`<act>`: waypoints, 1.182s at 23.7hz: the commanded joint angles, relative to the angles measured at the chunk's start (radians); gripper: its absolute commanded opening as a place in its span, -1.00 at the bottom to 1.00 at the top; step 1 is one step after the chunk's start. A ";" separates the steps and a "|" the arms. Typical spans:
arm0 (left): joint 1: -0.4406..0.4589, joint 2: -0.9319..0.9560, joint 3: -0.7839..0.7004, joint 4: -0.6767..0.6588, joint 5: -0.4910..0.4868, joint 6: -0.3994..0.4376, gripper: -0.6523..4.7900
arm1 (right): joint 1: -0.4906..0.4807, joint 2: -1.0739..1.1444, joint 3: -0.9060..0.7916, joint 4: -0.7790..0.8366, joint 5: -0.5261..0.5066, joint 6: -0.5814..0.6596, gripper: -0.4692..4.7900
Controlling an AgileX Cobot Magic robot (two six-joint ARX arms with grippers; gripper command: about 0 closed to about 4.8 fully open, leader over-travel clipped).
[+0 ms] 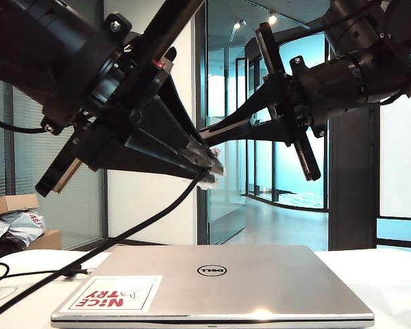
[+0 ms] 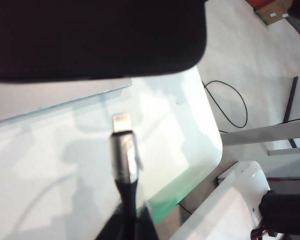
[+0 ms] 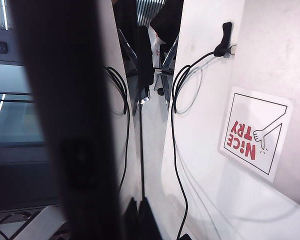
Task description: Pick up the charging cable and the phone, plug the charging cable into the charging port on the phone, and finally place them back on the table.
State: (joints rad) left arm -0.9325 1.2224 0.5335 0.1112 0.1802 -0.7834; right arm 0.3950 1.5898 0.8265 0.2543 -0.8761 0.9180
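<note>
Your white counter (image 1: 397, 288) carries the closed silver laptop (image 1: 246, 281) at six o'clock in the exterior view, its red-lettered sticker (image 1: 113, 295) near the lid's front-left corner. Above it, your right claw (image 1: 209, 130) comes in from two o'clock, clamped on the phone (image 1: 288, 103), which is held edge-on in the air. Your left claw (image 1: 209, 164) reaches from ten o'clock, pinched on the charging cable (image 1: 123, 236), whose silver plug (image 2: 121, 145) points at the phone's edge, close to it, while the cord trails down to the counter.
</note>
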 commanded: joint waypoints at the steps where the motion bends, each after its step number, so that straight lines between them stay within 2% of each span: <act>1: 0.001 -0.003 0.002 0.010 0.000 -0.003 -0.78 | 0.001 -0.010 -0.002 0.043 -0.017 0.002 -0.84; 5: 0.001 -0.003 0.002 0.011 0.000 -0.006 -0.78 | 0.001 -0.010 -0.015 0.040 -0.016 0.002 -0.85; 9: 0.002 -0.003 0.002 0.011 -0.001 -0.049 -0.78 | 0.001 -0.010 -0.026 0.041 -0.016 0.002 -0.84; 28: 0.002 -0.003 0.002 0.011 -0.001 -0.047 -0.78 | 0.001 -0.010 -0.026 0.034 -0.048 0.001 -0.85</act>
State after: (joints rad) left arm -0.9325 1.2224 0.5335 0.1116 0.1802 -0.8291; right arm 0.3954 1.5898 0.7933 0.2600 -0.9020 0.9199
